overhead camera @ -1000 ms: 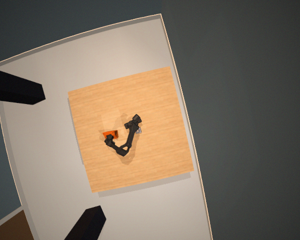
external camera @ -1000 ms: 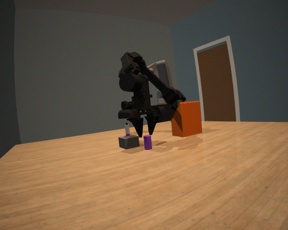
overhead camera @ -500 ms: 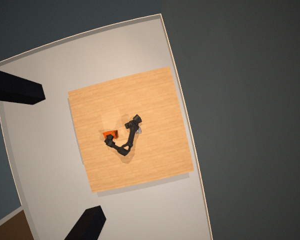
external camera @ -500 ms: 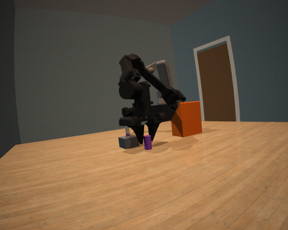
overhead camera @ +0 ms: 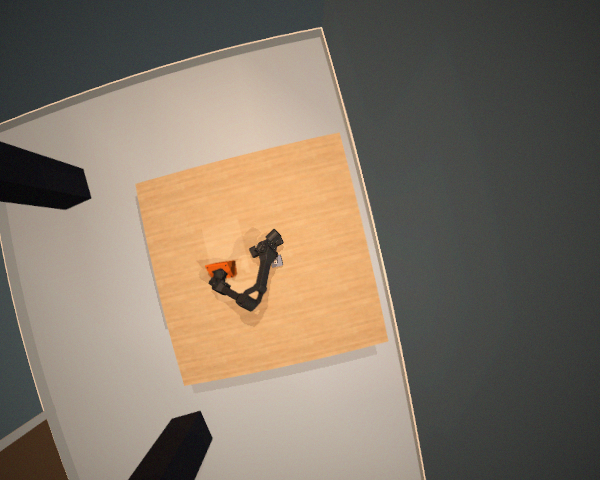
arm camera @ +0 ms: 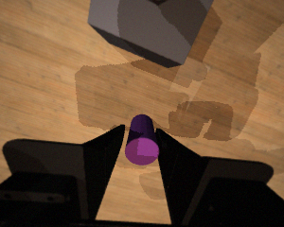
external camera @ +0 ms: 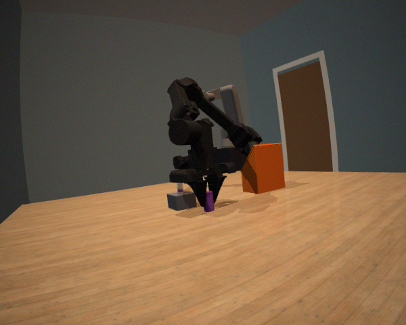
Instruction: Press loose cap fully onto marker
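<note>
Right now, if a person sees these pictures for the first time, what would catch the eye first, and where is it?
The eye goes first to the black arm bent low over the wooden table, with its gripper straddling the small purple cap that stands upright on the wood. Next comes the bright orange block by the arm's base. Beside the cap sits the grey holder block, with the marker standing in it.
</note>
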Motion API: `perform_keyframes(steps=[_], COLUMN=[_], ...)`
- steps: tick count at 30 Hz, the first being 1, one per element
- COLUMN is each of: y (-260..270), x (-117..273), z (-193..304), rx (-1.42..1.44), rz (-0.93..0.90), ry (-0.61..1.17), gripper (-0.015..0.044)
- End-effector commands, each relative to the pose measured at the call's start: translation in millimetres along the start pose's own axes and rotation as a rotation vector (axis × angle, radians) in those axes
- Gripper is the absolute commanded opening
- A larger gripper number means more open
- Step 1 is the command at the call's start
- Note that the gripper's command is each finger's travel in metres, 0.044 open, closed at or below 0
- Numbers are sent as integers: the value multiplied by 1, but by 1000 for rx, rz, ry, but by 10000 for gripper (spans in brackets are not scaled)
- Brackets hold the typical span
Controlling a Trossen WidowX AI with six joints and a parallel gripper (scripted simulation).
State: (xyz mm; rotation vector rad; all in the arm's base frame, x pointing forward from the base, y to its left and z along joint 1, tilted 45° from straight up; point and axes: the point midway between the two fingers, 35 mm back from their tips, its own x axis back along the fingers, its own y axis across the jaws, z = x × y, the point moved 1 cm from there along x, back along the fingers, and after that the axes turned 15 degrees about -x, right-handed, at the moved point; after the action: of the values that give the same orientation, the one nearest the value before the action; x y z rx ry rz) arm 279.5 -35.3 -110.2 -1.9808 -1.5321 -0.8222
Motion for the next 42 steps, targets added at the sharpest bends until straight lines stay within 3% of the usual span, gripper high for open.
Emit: perform_keyframes(steps=[1,7,11,32,42], y=[-2,-1,0,0,17], x=[-2,-2,5,60,85], z=[0,0,1,1,-36], rx=[10,10,11,11,11], rz=[3,3,3,4,3], ry=[-7,-7,-6,-4,-4], gripper=[126,86,0,0,0])
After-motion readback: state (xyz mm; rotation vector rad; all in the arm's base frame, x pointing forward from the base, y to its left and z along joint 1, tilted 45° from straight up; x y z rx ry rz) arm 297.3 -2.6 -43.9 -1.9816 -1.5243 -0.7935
